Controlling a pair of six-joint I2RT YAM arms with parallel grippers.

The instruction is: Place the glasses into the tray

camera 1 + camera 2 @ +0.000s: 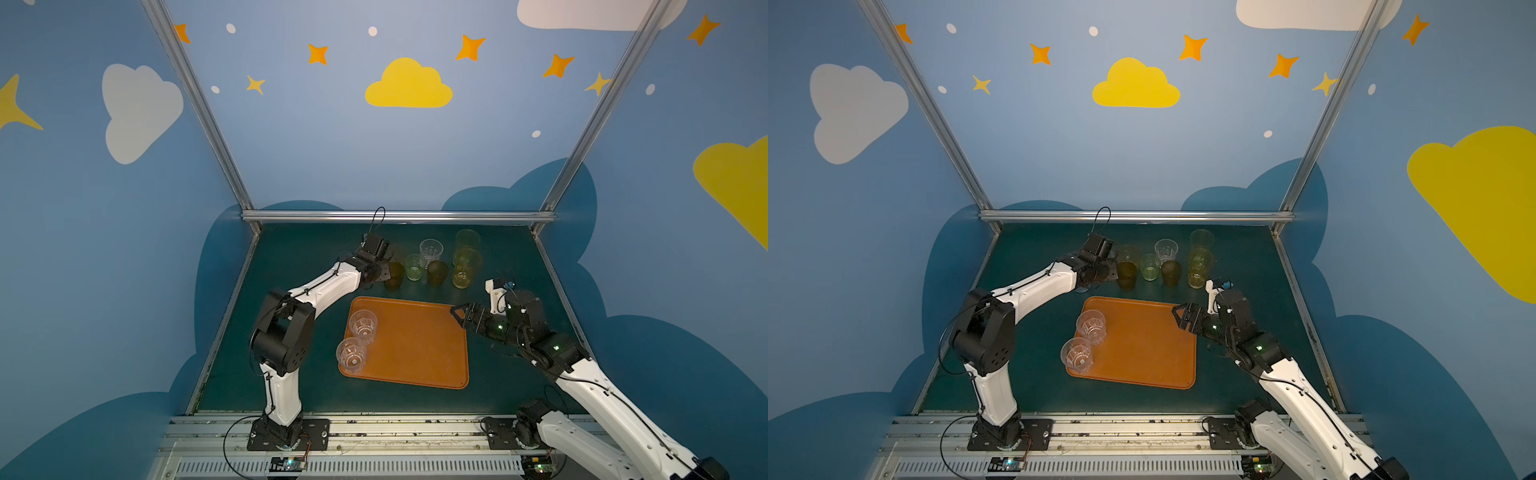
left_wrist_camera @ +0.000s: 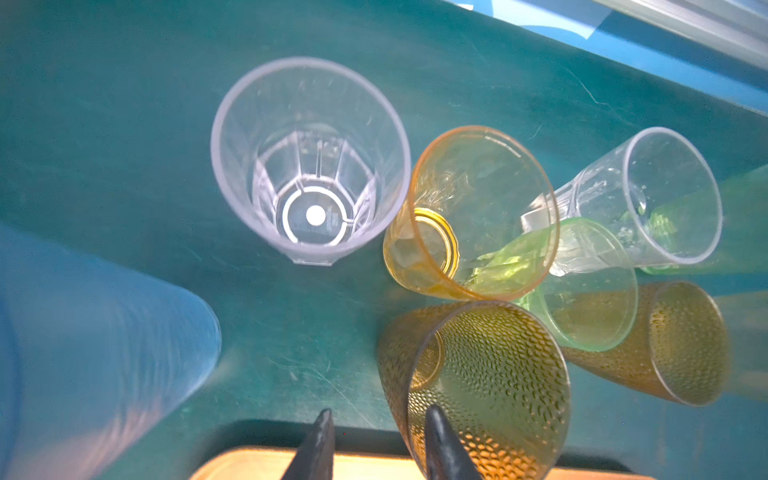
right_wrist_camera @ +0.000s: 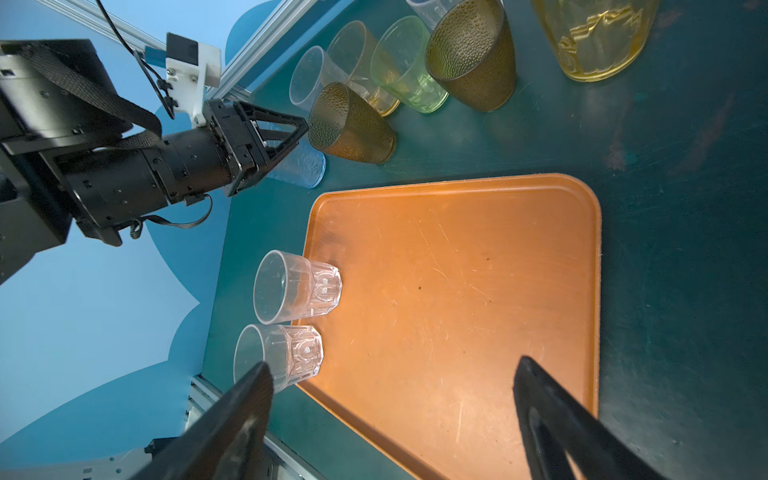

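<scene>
The orange-brown tray (image 1: 415, 345) lies mid-table with two short clear faceted glasses (image 1: 363, 326) (image 1: 352, 355) upright along its left side. My left gripper (image 2: 378, 411) is at the left end of the back row of glasses. One finger is inside a dark brown dimpled glass (image 2: 478, 395) and the other is outside it. The outer finger stands clear of the wall, so the jaws are still apart. My right gripper (image 3: 394, 362) hovers wide open over the tray's right edge (image 1: 457, 318), holding nothing.
Behind the tray stand a small green glass (image 1: 414, 267), a clear faceted one (image 1: 431, 251), a second brown one (image 1: 437, 273) and two tall yellow ones (image 1: 466, 268). An amber glass (image 2: 478, 208), a clear one (image 2: 311, 166) and a tall bluish one (image 2: 95, 340) crowd the left gripper.
</scene>
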